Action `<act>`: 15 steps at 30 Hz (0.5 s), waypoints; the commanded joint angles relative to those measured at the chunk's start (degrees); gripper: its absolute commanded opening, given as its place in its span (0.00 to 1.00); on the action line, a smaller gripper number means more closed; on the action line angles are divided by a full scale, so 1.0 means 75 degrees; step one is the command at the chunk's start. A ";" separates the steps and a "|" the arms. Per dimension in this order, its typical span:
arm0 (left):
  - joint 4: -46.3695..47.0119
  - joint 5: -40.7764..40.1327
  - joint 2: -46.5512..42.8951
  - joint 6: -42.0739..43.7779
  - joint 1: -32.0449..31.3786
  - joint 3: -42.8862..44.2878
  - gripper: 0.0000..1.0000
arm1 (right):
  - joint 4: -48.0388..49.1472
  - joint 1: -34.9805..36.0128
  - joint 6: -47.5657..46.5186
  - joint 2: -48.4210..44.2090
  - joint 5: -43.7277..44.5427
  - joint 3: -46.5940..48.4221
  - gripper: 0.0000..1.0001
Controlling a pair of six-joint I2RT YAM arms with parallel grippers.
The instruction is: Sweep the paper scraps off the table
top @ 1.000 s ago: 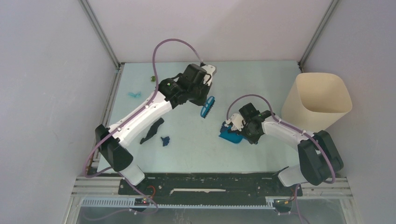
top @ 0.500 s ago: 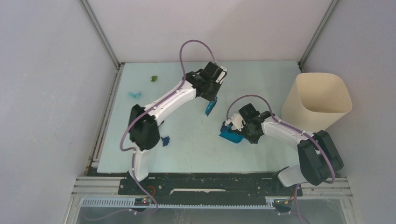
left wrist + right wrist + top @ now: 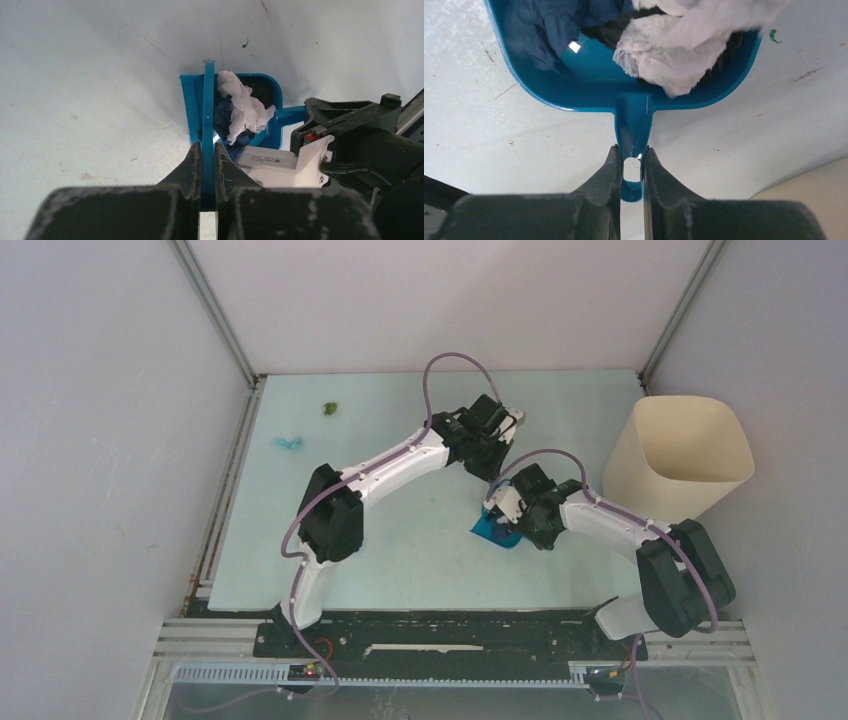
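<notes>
**Loaded pan, two scraps unswept at the far left**

Nearest the bases, the right gripper (image 3: 630, 161) is clamped tight on the tip of the handle of the blue dustpan (image 3: 589, 75), which sits flat on the counter (image 3: 420, 570). Most of the paper scraps (image 3: 240, 112) are piled inside it. A white wad (image 3: 674, 55) rides on top and bulges toward the rim on the handle side, and a navy scrap (image 3: 539, 30) is tucked against the other wall.

Just beyond, the left gripper (image 3: 207, 150) is pinched closed on the brush (image 3: 208, 100). The brush shows edge-on, with its tip over the pan's open mouth beside the pile.

The main risk is a spill. The pan is held only by the thin end of its handle, so it could swing or tip when lifted, and the loose white wad would roll out first. Another stroke of the brush could also flick it over the rim. The two wrists work almost against each other, so a careless move could knock the pan.

Farther off, a cyan scrap (image 3: 289, 443) and a green scrap (image 3: 328, 408) lie well apart from both grippers near the far left edge. The cream bin (image 3: 690, 455) stands at the right.
</notes>
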 commanded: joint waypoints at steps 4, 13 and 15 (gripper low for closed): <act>-0.0062 -0.0393 -0.1323 -0.0112 -0.0192 -0.0798 0.00 | 0.0218 0.0022 0.0191 0.0007 0.0223 0.0013 0.13; -0.1044 -0.1901 -0.2272 0.0418 -0.0051 -0.0860 0.00 | 0.0226 -0.0001 0.0195 -0.0088 0.0187 -0.0008 0.13; -0.1554 -0.2445 -0.2528 0.0558 -0.0002 -0.0971 0.00 | 0.0224 -0.0001 0.0205 -0.0076 0.0178 -0.0010 0.13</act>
